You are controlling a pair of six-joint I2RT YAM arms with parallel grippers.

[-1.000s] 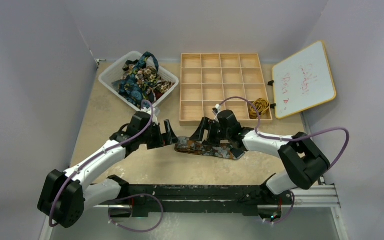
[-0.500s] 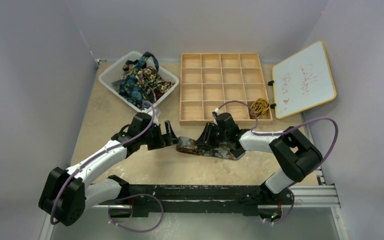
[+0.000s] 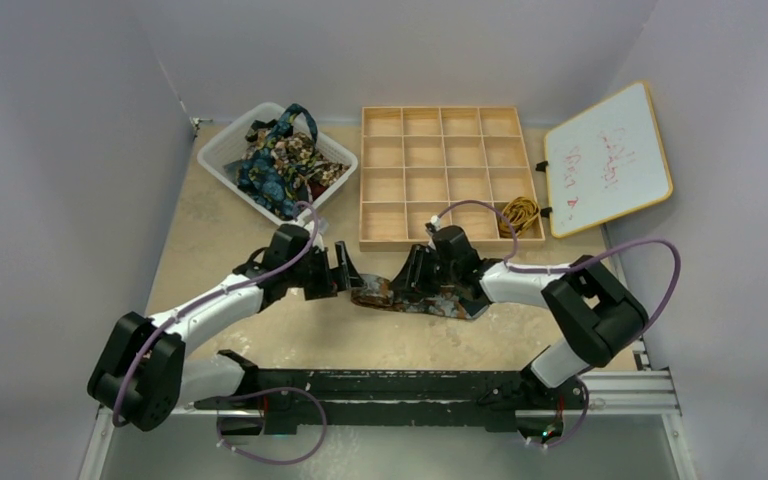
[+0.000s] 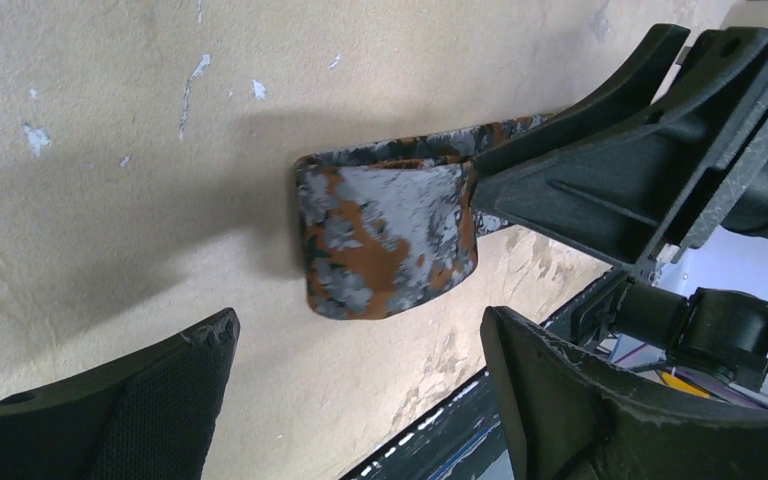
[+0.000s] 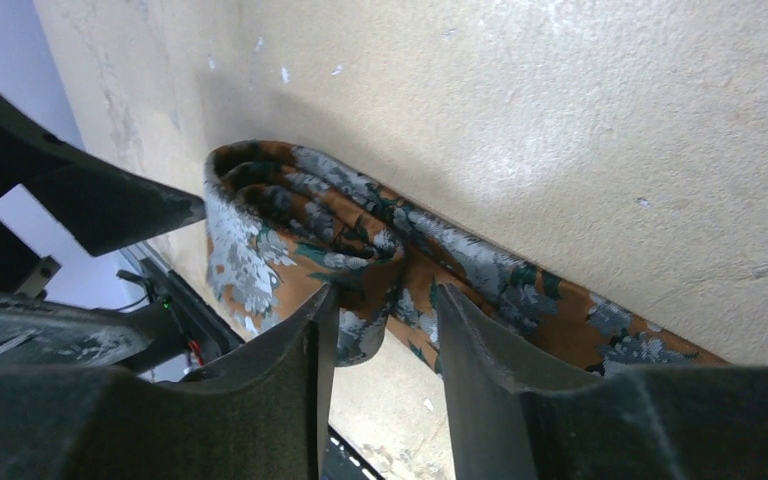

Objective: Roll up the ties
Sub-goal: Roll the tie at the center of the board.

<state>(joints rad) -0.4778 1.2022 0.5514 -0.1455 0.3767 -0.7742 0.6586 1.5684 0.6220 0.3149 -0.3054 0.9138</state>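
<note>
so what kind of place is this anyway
Probably a robot test cell: plain walls box in the table, two arms sit bolted to a rail at its near edge, and a basket of ties and a divided wooden tray look staged.

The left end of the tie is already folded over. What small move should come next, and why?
Probably the left gripper should ease forward and close on the folded end of the tie. Its jaws stand wide open just short of it, while the right gripper is still part open at the fold; a grip might keep it from opening.
</note>
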